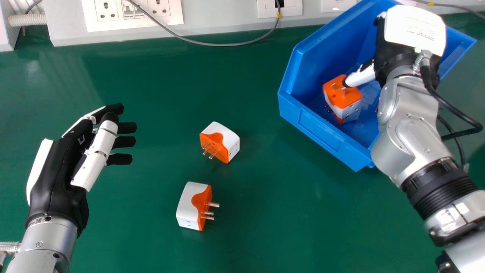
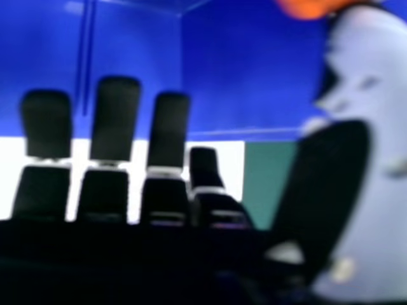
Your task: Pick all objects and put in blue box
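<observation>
Nearest the camera, the robot's silver left forearm (image 1: 41, 250) and silver right forearm (image 1: 409, 140) slant in over the green table (image 1: 265, 227), one from each side. The left hand (image 1: 57, 178) hangs over the table's left part, fingers (image 1: 123, 142) loosely bent with gaps between them, the thumb (image 1: 98, 151) laid across in front. Well apart from it, toward the middle, the near white-and-orange adapter (image 1: 187, 206) lies on the table, its metal pins pointing right. Somewhat nearer the far edge and slightly to the right, the middle white-and-orange adapter (image 1: 229, 140) sits with its pins angled toward the near left.

Farther over to the right, the blue box (image 1: 326, 138) stands askew on the table, one corner toward the near edge, its far side close to the table's far edge. Inside, beside the left wall, is another orange-and-white adapter (image 1: 343, 96), pins upward; more orange and pins show beneath it, and whether they belong to a second adapter cannot be told. The right hand (image 1: 415, 28) reaches into the box's right part, its fingers (image 2: 114, 121) straight and spread, its thumb (image 1: 360, 77) right at the adapter; contact is unclear.

Along the far edge runs white trunking (image 1: 219, 21) with sockets, a grey cable (image 1: 227, 44) looping before it.
</observation>
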Controlling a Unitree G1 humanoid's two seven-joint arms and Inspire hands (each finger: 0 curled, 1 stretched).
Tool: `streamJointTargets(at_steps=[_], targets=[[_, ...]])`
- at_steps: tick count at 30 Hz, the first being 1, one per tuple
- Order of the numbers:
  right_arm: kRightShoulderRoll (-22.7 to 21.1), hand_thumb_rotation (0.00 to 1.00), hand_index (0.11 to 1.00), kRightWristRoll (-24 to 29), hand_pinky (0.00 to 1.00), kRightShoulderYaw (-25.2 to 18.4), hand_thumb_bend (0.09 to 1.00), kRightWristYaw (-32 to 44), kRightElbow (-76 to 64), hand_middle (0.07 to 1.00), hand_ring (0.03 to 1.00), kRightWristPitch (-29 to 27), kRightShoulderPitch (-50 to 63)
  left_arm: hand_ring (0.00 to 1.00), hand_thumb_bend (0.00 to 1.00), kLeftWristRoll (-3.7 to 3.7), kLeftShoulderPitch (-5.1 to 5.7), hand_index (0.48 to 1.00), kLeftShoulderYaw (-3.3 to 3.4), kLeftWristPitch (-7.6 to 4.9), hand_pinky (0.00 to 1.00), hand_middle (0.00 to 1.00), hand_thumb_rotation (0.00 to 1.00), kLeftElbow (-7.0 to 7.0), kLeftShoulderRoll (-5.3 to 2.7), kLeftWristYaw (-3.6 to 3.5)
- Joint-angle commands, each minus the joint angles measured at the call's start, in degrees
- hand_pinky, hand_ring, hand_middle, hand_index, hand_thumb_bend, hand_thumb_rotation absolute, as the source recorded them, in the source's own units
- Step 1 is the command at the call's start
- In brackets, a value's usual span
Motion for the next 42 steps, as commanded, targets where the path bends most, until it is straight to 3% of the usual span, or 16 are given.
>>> streamJointTargets(at_steps=[1, 7, 8, 11, 12, 14, 19, 24, 27, 30, 33, 37, 38, 40, 42], targets=[[-0.36, 0.11, 0.876, -0.26, 0.21, -0.29, 0.556, -0.56, -1.32, 0.526, 0.289, 0.37, -1.94, 0.7, 0.25, -0.13, -0.2, 0.791, 0.29, -0.28, 0.61, 0.71, 0.69, -1.47, 0.06, 0.26], [-0.6, 0.04, 0.902, -0.42, 0.2, -0.21, 0.548, -0.33, -1.82, 0.499, 0.265, 0.32, -1.72, 0.7, 0.25, -0.05, -0.21, 0.791, 0.28, 0.01, 0.61, 0.71, 0.69, -1.66, 0.11, 0.32], [-0.57, 0.11, 0.904, -0.56, 0.21, -0.08, 0.549, -0.08, -1.77, 0.51, 0.275, 0.59, -1.87, 0.7, 0.25, -0.01, -0.28, 0.791, 0.24, 0.08, 0.61, 0.71, 0.69, -1.64, 0.1, 0.36], [-0.58, 0.17, 0.904, -0.9, 0.23, 0.3, 0.553, 0.47, -1.93, 0.533, 0.301, 1.03, -1.99, 0.7, 0.25, 0.03, -0.37, 0.791, 0.19, 0.19, 0.61, 0.71, 0.69, -1.64, 0.07, 0.42], [-0.65, 0.26, 0.902, -0.99, 0.28, 0.4, 0.564, 0.53, -2.31, 0.576, 0.368, 1.08, -1.93, 0.7, 0.25, 0.1, -0.34, 0.791, 0.15, 0.18, 0.61, 0.71, 0.69, -1.66, 0.07, 0.45], [-0.77, 0.33, 0.9, -1.06, 0.31, 0.55, 0.57, 0.68, -2.98, 0.611, 0.413, 1.15, -1.9, 0.7, 0.25, 0.2, -0.41, 0.791, 0.09, 0.17, 0.61, 0.71, 0.69, -1.59, 0.09, 0.49], [-1.0, 0.42, 0.894, -0.98, 0.39, 0.25, 0.58, 1.84, -6.75, 0.695, 0.513, 1.62, -1.44, 0.7, 0.25, 0.22, -0.77, 0.791, 0.08, 0.2, 0.61, 0.71, 0.69, -1.22, 0.13, 0.56], [-0.9, 0.42, 0.879, -0.36, 0.42, -0.9, 0.577, 3.17, -12.44, 0.716, 0.554, 2.35, -0.06, 0.7, 0.25, 0.52, -0.67, 0.791, -0.15, -0.09, 0.61, 0.71, 0.69, -1.19, 0.13, 0.62], [-0.74, 0.39, 0.865, -0.08, 0.5, -1.81, 0.56, 3.66, -18.19, 0.788, 0.662, 2.33, 2.5, 0.7, 0.25, 0.77, -0.75, 0.791, -0.28, -0.13, 0.61, 0.71, 0.69, -1.09, 0.16, 0.66], [-0.64, 0.38, 0.864, -0.48, 0.5, -2.33, 0.555, 4.04, -22.24, 0.791, 0.664, 2.61, 4.33, 0.7, 0.25, 0.96, -0.75, 0.79, -0.37, -0.09, 0.61, 0.71, 0.69, -1.1, 0.21, 0.69], [-0.03, 0.39, 0.863, -1.11, 0.45, -2.85, 0.547, 4.02, -26.41, 0.77, 0.624, 3.69, 6.08, 0.69, 0.25, 0.94, -0.83, 0.79, -0.32, -0.12, 0.61, 0.71, 0.69, -0.96, 0.3, 0.62], [1.36, 0.38, 0.868, -2.78, 0.27, -2.97, 0.533, 4.05, -34.9, 0.535, 0.384, 6.23, 9.84, 0.69, 0.25, 0.84, -0.9, 0.79, -0.25, -0.17, 0.61, 0.71, 0.69, -0.84, 0.38, 0.51], [1.62, 0.38, 0.868, -3.19, 0.27, -2.93, 0.533, 4.2, -37.27, 0.535, 0.384, 6.68, 11.01, 0.69, 0.25, 0.82, -0.9, 0.79, -0.25, -0.15, 0.61, 0.71, 0.69, -0.87, 0.37, 0.51], [1.98, 0.34, 0.859, -3.84, 0.17, -2.78, 0.534, 4.75, -41.17, 0.403, 0.271, 7.4, 13.1, 0.69, 0.25, 0.81, -0.93, 0.79, -0.27, -0.05, 0.61, 0.71, 0.69, -0.95, 0.36, 0.52], [2.82, 0.32, 0.853, -4.86, 0.14, -2.49, 0.534, 5.64, -46.49, 0.36, 0.234, 8.38, 16.19, 0.69, 0.25, 0.72, -1.17, 0.79, -0.19, 0.14, 0.61, 0.71, 0.69, -0.9, 0.42, 0.52]])
